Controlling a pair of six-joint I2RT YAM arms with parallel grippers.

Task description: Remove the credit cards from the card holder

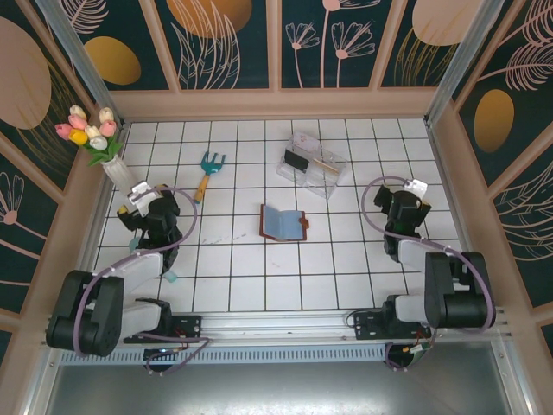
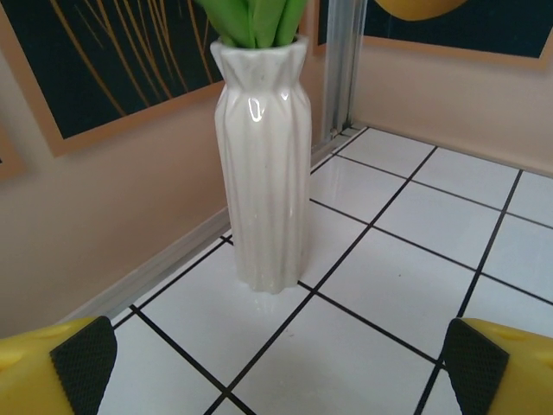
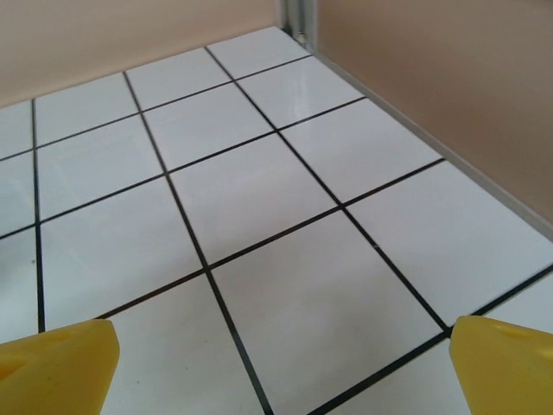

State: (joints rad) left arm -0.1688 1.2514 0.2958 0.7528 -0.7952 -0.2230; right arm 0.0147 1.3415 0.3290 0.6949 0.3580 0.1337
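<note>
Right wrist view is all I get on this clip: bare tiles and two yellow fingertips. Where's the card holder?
Observer: The card holder lies open on the tiles, roughly midway between the two arms and well to the left of the right gripper.
Reviewer: Is the other arm on it?
Observer: No. The left gripper is open and faces a white vase, away from the holder.
Reviewer: What else is near the holder?
Observer: A clear plastic box sits just beyond it, not touching it.
</note>
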